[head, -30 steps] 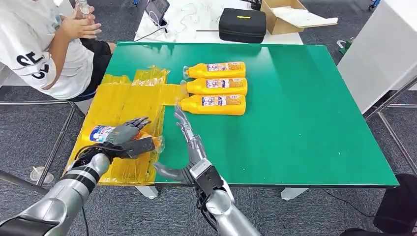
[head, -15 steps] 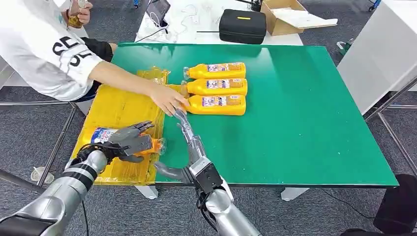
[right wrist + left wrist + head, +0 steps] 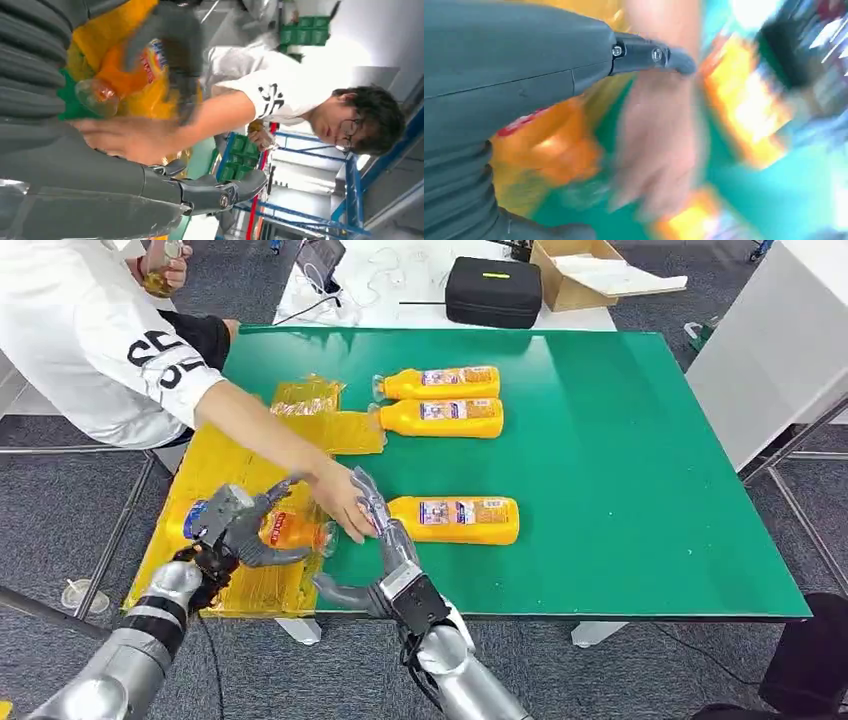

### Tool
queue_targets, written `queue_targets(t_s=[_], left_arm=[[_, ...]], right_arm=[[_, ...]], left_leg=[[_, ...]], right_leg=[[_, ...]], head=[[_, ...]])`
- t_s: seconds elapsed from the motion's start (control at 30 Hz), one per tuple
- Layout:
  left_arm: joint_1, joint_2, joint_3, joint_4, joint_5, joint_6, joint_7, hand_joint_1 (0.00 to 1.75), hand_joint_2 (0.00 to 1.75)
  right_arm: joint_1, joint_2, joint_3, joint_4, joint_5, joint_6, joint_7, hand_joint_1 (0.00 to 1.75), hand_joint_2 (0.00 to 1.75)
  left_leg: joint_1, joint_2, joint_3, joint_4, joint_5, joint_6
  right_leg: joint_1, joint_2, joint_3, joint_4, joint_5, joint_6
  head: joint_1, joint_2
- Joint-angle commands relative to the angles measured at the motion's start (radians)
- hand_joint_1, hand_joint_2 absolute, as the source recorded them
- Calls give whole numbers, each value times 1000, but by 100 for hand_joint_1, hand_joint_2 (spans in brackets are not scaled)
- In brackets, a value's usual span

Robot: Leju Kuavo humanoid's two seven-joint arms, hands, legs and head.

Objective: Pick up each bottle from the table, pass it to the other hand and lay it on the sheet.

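Observation:
An orange bottle [image 3: 285, 530] lies on the yellow sheet [image 3: 240, 455], and my left hand [image 3: 232, 525] is open above it, not holding it. My right hand [image 3: 385, 545] is open, its fingers stretched flat over the green table [image 3: 620, 490]. A second orange bottle [image 3: 455, 520] lies just beyond those fingers. A person's hand [image 3: 345, 505] holds that bottle's neck end, touching my right hand. Two more bottles [image 3: 440, 383] [image 3: 445, 417] lie side by side farther back. The left wrist view is blurred.
The person [image 3: 90, 330] leans in from the left with an arm across the sheet, holding a small bottle [image 3: 160, 270] in the other hand. Behind the green table stand a black case [image 3: 493, 290] and a cardboard box [image 3: 590, 270]. A white cabinet [image 3: 780, 350] is at the right.
The person reached in and pulled the nearest bottle of the row forward, next to my right hand. My left hand rose and turned a lot above the bottle on the sheet.

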Motion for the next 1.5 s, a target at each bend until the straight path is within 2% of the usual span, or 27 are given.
queue_targets(t_s=[0.03, 0.07, 0.13, 0.2, 0.37, 0.43, 0.47, 0.67, 0.73, 1.03, 1.23, 1.4, 1.5], left_arm=[[108, -182, 262, -388, 76, 343, 5, 0, 175], [131, -185, 261, -435, 68, 373, 5, 0, 175], [162, -195, 286, -494, 85, 418, 5, 0, 175], [205, -187, 273, -578, 63, 473, 5, 0, 175], [205, -187, 273, -578, 63, 473, 5, 0, 175], [223, -188, 276, -593, 71, 505, 5, 0, 175], [283, -173, 251, -601, 65, 525, 5, 0, 175], [274, -178, 252, -551, 73, 516, 5, 0, 175], [264, -181, 250, -520, 71, 504, 5, 0, 175], [261, -184, 252, -501, 74, 494, 5, 0, 175], [238, -191, 244, -449, 75, 469, 5, 0, 175], [220, -193, 229, -408, 78, 462, 5, 0, 175], [218, -195, 227, -405, 80, 464, 5, 0, 175]], right_arm=[[-35, -96, -20, 29, 200, -125, 155, 0, 175], [-48, -126, -36, 33, 226, -121, 193, 0, 175], [-59, -155, -47, 33, 277, -121, 244, 0, 175], [-67, -189, -63, 29, 324, -109, 290, 0, 175], [-67, -189, -63, 29, 324, -109, 290, 0, 175], [-70, -209, -74, 22, 359, -92, 322, 0, 175], [-142, -295, -99, 73, 469, 2, 432, 0, 175], [-192, -305, -99, 115, 501, 32, 447, 0, 175], [-239, -309, -84, 171, 519, 64, 466, 0, 175], [-275, -312, -73, 208, 530, 84, 479, 0, 175], [-405, -323, -46, 421, 475, 291, 483, 0, 175], [-465, -353, 5, 526, 459, 405, 454, 0, 175], [-475, -368, 23, 530, 461, 419, 448, 0, 175]], left_leg=[[0, -2, 0, 0, 0, 1], [1, -2, 4, 0, -2, 2], [0, 0, 0, 0, 0, 1], [0, 1, 2, 0, -1, 2], [0, 1, 2, 0, -1, 2], [0, 1, 3, 0, -2, 2], [0, 2, 3, 0, -1, 2], [-1, 1, 2, 0, -1, 1], [0, 2, 2, 0, -1, 1], [0, 1, 3, -1, -1, 1], [0, 1, 0, 0, 0, 1], [0, 0, 1, 0, -1, 1], [0, 0, 1, 0, -1, 1]], right_leg=[[1, -3, 2, -1, 0, 0], [1, -4, 7, -2, -2, -1], [1, -1, 2, -1, 0, 0], [1, 0, 3, -1, 0, 0], [1, 0, 3, -1, 0, 0], [1, 0, 4, -2, -1, -1], [1, 0, 4, -2, 0, -1], [0, 0, 3, -1, 0, -1], [1, 0, 3, -1, 0, -1], [1, 0, 4, -1, 0, -1], [0, 0, 2, 0, 0, 0], [0, -1, 3, -1, 0, -1], [0, -1, 2, 0, 0, 0]], head=[[0, 0], [0, 0], [0, 0], [0, 0], [0, 0], [0, 0], [0, 0], [-1, 0], [0, 0], [0, 0], [-1, 0], [0, 0], [0, 0]])
